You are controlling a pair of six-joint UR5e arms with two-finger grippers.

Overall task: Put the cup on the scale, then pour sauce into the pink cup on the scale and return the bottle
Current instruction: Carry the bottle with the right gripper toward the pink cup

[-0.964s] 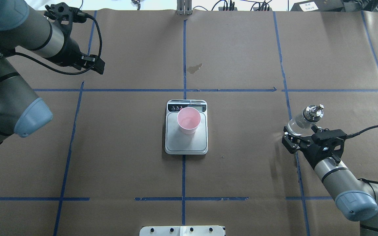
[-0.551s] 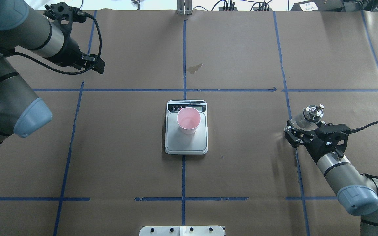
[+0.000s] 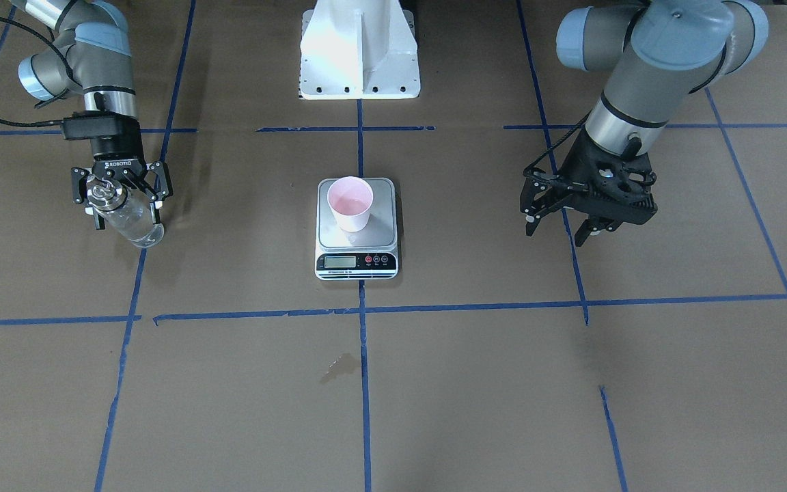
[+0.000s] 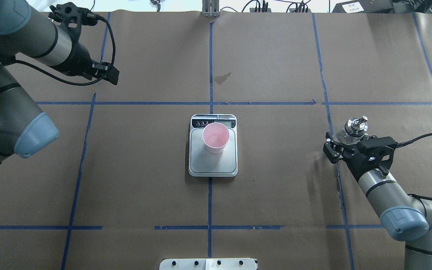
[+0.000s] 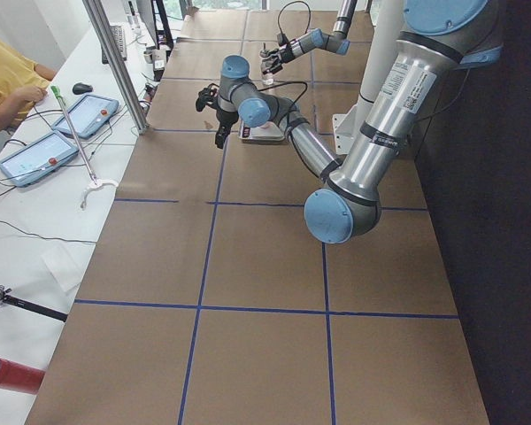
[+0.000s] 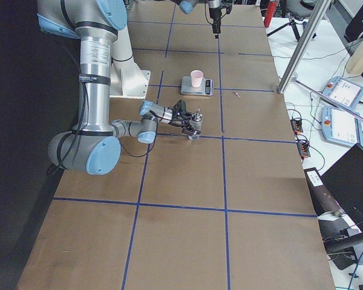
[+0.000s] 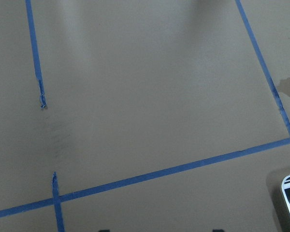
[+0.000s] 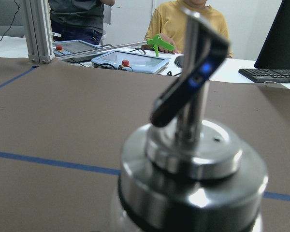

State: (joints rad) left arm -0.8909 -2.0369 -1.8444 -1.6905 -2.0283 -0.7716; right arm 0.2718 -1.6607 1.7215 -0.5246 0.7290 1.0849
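Observation:
The pale pink cup [image 4: 216, 137] stands upright on the steel plate of the scale [image 4: 213, 162], toward its display end; the cup [image 3: 350, 203] also shows in the front-facing view. Far to the right, my right gripper [image 4: 341, 143] is closing on the clear glass bottle [image 4: 352, 129], fingers around its body, low over the table. The bottle [image 3: 127, 217] leans slightly, and the clear sauce [image 3: 138, 231] shows in its lower part. Its metal pourer cap [image 8: 193, 159] fills the right wrist view. My left gripper [image 3: 554, 236] hangs open and empty above the paper, well left of the scale.
Brown paper with blue tape lines covers the table. A dark stain [image 4: 222, 78] lies beyond the scale. The white robot base [image 3: 359, 55] stands at the near side. People sit at tablets [image 8: 130, 59] past the table's far edge, beside an aluminium post [image 6: 299, 45].
My right gripper has shifted slightly farther away with the bottle. The left arm has barely moved. Cup and scale are unchanged.

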